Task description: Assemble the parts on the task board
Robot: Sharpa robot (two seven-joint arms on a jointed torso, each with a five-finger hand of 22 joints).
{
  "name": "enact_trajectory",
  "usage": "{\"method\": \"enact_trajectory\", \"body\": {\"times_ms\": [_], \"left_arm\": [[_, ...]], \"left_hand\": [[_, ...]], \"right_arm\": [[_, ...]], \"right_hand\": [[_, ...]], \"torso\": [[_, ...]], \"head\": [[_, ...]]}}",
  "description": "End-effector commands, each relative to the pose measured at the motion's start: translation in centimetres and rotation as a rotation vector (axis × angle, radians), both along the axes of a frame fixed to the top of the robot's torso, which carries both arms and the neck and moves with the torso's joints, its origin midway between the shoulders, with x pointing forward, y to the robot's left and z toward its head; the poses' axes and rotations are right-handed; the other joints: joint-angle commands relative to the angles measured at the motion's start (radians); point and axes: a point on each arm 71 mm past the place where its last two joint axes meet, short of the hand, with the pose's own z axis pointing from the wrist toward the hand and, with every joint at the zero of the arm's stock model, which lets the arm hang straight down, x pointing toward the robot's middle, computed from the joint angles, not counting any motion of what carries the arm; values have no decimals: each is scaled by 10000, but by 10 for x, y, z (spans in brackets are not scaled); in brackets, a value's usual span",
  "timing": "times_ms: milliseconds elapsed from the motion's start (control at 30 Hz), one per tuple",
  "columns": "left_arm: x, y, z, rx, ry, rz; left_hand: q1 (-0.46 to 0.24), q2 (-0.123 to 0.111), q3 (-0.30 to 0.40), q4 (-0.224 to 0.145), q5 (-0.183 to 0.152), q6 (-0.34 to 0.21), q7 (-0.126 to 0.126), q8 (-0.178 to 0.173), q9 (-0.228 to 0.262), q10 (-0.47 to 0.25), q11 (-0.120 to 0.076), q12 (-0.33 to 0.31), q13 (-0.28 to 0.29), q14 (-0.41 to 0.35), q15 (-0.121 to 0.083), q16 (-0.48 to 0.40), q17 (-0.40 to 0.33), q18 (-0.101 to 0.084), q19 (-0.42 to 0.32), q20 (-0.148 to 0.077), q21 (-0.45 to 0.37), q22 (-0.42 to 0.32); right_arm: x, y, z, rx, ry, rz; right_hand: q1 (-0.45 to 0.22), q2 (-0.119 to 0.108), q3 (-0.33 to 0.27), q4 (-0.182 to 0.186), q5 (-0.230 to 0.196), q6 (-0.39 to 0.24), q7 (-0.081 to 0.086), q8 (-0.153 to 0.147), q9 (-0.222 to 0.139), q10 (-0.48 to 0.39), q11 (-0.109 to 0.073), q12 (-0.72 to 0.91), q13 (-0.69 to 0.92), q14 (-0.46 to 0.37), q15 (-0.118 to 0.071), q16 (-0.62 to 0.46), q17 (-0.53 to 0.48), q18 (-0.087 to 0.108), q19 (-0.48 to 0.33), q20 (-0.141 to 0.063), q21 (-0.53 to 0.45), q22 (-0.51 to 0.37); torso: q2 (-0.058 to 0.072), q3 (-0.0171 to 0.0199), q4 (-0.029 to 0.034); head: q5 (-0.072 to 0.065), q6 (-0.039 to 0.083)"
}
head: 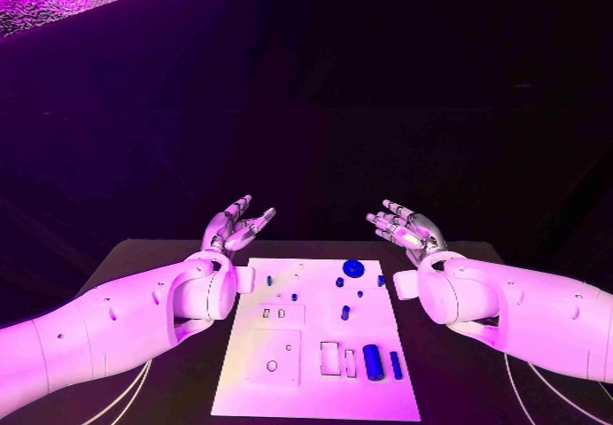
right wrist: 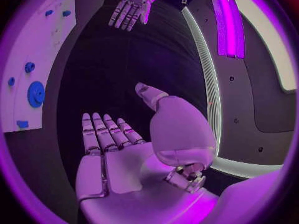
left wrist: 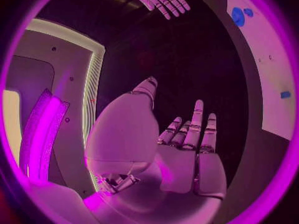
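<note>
With my left hand (head: 234,227) and right hand (head: 407,228) raised, fingers apart and holding nothing, above the far end of the task board (head: 301,390) at lower centre, the blue parts (head: 373,362) lie loose, so assembly appears unstarted.

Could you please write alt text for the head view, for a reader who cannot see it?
Both hands, the left hand and the right hand, are raised open with fingers spread beyond the far end of the white task board. Small blue parts lie scattered on the board.

White task board (head: 249,381) (parts (head: 373,362) seemingly blue)
</note>
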Motion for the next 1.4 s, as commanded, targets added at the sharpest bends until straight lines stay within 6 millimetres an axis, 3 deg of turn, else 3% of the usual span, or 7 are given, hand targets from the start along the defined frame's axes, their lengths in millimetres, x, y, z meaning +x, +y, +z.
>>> {"method": "enact_trajectory", "body": {"times_ms": [33,233,400,600,767,1000,1400], "left_arm": [[2,-8,3,-76,-310,-1197],[3,-8,4,-71,-323,-1225],[-6,7,9,-138,-432,-1884],[-11,15,16,-255,-586,-1825],[-14,17,22,-364,-693,-1876],[-24,12,31,-509,-618,-2215],[-43,-2,48,-471,-455,-2879]], "left_hand": [[581,-42,37,149,142,185,793,67,32,66,127,54,21,241,53,203,48,253,187,95,62,23],[591,20,37,142,133,297,819,93,48,155,157,72,35,246,45,248,36,264,168,100,68,26],[734,321,310,113,112,837,1100,207,106,804,462,144,94,605,210,591,-2,218,383,129,137,62],[854,463,673,35,97,2759,1368,692,398,4429,796,791,385,1905,88,1282,148,280,3683,119,1015,482],[1068,334,1352,-19,128,5353,1188,1752,893,6912,436,1476,533,3132,-342,1871,623,598,4860,47,1603,627],[1073,-242,2416,-51,115,5922,915,2317,1198,8057,80,1498,564,4416,-793,2484,1418,616,5871,-338,2159,780],[1072,-774,2840,-552,-7,6149,802,2659,1518,8818,-46,1334,572,4009,-860,2165,1906,539,6736,-791,3505,1518]], "right_arm": [[3,9,0,285,470,1800],[9,7,3,131,636,2384],[18,-7,25,-3072,-1962,2785],[22,-13,37,-4615,-2914,2912],[23,-15,44,-5905,-3498,3061],[25,-14,53,-7600,-4077,3435],[25,3,58,-11428,-4429,4239]], "right_hand": [[718,-37,291,-205,97,375,1592,128,74,488,58,111,54,478,55,114,64,178,343,81,147,61],[1190,-83,377,-545,-118,1132,1578,301,221,1426,-14,201,119,1521,-73,303,203,316,1015,71,376,168],[1799,-253,438,-934,-124,3365,1465,892,670,4114,-265,484,279,4340,-436,891,572,703,4038,33,1369,596],[1970,-444,520,-1055,-94,5545,1198,1424,1029,6135,-599,555,313,5829,-840,1277,731,1045,5075,-46,1930,720],[2067,-588,585,-1117,-27,6078,1037,1544,1047,6838,-793,505,307,6608,-1096,1522,845,1057,5597,-273,2307,851],[2280,-690,584,-1263,-159,6341,896,1566,1018,7308,-949,399,310,7184,-1289,1662,1011,1036,5872,-505,2760,1083],[2068,-1225,-248,-738,168,7268,289,1869,1374,9046,-1647,372,592,9447,-2350,4924,4334,994,7102,-1563,6121,3247]], "torso": [[1,-2,-1],[1,-2,-1],[261,28,-26],[415,6,0],[553,-16,50],[762,-69,122],[1194,-164,196]], "head": [[1,-1],[1,-1],[40,-156],[-67,-213],[-94,-228],[-177,-257],[-293,-141]]}}
